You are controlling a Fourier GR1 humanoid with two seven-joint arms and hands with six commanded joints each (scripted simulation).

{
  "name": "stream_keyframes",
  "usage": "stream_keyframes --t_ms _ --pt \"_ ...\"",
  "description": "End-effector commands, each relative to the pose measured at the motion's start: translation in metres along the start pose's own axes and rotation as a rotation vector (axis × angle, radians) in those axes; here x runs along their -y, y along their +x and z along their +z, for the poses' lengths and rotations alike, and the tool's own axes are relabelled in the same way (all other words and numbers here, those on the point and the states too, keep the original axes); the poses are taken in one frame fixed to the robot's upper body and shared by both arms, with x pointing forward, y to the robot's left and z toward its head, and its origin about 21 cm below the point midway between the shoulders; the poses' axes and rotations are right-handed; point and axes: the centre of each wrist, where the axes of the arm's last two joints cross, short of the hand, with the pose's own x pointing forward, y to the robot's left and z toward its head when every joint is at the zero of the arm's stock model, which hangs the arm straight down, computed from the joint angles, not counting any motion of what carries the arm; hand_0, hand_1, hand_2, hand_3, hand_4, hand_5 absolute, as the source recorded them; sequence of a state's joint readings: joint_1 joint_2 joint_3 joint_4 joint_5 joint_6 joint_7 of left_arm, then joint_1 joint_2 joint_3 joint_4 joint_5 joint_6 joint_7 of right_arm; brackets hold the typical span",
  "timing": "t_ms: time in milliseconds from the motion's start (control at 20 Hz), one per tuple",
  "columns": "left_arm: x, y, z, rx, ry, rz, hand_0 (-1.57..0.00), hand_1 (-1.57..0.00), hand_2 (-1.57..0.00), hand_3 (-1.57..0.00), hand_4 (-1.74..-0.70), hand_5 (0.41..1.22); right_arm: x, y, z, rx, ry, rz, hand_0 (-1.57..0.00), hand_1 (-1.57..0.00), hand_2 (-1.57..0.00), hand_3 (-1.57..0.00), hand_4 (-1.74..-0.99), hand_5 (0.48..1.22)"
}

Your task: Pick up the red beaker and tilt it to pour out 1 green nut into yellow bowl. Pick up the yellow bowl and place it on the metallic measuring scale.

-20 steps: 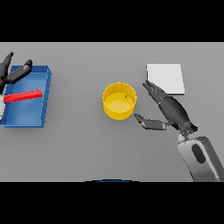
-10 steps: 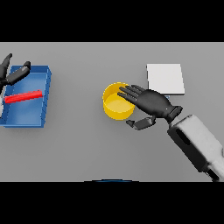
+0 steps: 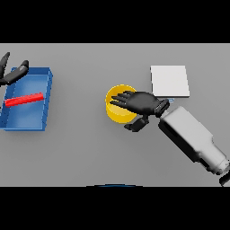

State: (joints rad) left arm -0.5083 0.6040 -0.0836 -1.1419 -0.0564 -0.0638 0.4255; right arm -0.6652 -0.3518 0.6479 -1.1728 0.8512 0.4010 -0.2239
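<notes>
Bowl [image 3: 117,110], yellow and round, sits mid-worktop [image 3: 85,152], left of a flat pale scale [image 3: 169,81]. Right hand [image 3: 143,103] lies palm-down over its right rim, fingers spread and fairly straight above the opening, thumb curled outside the near wall; no firm grip shows. Left hand [image 3: 11,74] rests open at the far-left blue tray [image 3: 42,121], which holds a red bar [image 3: 24,99].

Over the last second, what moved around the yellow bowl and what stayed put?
The right hand swung left from beside the yellow bowl to over it, fingers now spread across its right half; whether it grips is unclear. The bowl has not shifted. The scale, blue tray, red beaker and left hand stayed put.
</notes>
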Motion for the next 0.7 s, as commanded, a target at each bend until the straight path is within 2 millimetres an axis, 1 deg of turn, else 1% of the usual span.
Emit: stream_keyframes --t_ms 0,50,150,200,300,350,400,450,500,550,600,650 --pt "0.002 -0.002 -0.003 -0.016 -0.007 -0.001 0.00 0.00 0.00 0.00 -0.80 0.702 0.003 -0.001 -0.004 0.004 0.024 0.014 0.00 0.00 0.00 0.00 -1.168 0.673" --pt "0.000 0.000 -0.003 -0.016 -0.003 -0.008 0.00 0.00 0.00 0.00 -0.80 0.703 0.001 0.002 -0.007 0.004 0.043 0.022 0.00 0.00 0.00 0.00 -1.174 0.674" --pt "0.004 -0.004 -0.001 -0.006 -0.007 -0.003 0.00 0.00 0.00 0.00 -0.80 0.703 -0.001 -0.001 -0.013 -0.004 0.069 0.028 0.00 0.00 0.00 0.00 -1.181 0.674" --pt "0.003 -0.003 -0.002 -0.011 -0.005 -0.006 0.00 0.00 0.00 0.00 -0.80 0.703 -0.006 -0.001 -0.014 0.001 0.086 0.026 0.00 0.00 0.00 0.00 -1.184 0.676" --pt "0.002 -0.004 -0.001 -0.025 0.011 -0.019 0.00 0.00 0.00 0.00 -0.79 0.708 -0.006 -0.004 -0.016 -0.012 0.100 0.031 0.00 0.00 0.00 -0.01 -1.188 0.693" --pt "0.001 -0.007 -0.001 -0.029 0.008 -0.027 0.00 0.00 0.00 0.00 -0.79 0.711 -0.003 -0.005 -0.018 -0.015 0.100 0.024 0.00 0.00 0.00 -0.02 -1.195 0.708" --pt "-0.002 -0.006 -0.001 -0.027 0.004 -0.029 0.00 0.00 0.00 0.00 -0.79 0.713 -0.006 -0.003 -0.020 -0.022 0.104 0.020 0.00 0.00 -0.01 -0.04 -1.209 0.732" --pt "0.000 -0.005 -0.003 -0.033 0.001 -0.027 0.00 0.00 0.00 0.00 -0.79 0.714 -0.004 -0.001 -0.022 -0.031 0.098 0.023 0.00 -0.01 -0.04 -0.08 -1.234 0.770" --pt "0.002 -0.008 -0.003 -0.029 0.004 -0.024 0.00 0.00 0.00 0.00 -0.79 0.712 -0.004 -0.002 -0.021 -0.035 0.101 0.029 -0.05 -0.06 -0.09 -0.13 -1.261 0.809" --pt "0.002 -0.008 -0.002 -0.021 0.000 -0.027 0.00 0.00 0.00 0.00 -0.79 0.711 -0.005 0.000 -0.023 -0.022 0.104 0.027 -0.19 -0.18 -0.19 -0.21 -1.309 0.891" --pt "0.002 -0.005 -0.001 -0.005 0.000 -0.027 0.00 0.00 0.00 0.00 -0.79 0.710 -0.008 -0.003 -0.020 0.001 0.103 0.024 -0.45 -0.41 -0.35 -0.32 -1.363 0.957" --pt "0.003 -0.008 0.001 -0.001 0.001 -0.024 0.00 0.00 0.00 0.00 -0.79 0.710 -0.007 -0.003 -0.020 0.001 0.096 0.028 -0.68 -0.64 -0.59 -0.57 -1.435 1.010"
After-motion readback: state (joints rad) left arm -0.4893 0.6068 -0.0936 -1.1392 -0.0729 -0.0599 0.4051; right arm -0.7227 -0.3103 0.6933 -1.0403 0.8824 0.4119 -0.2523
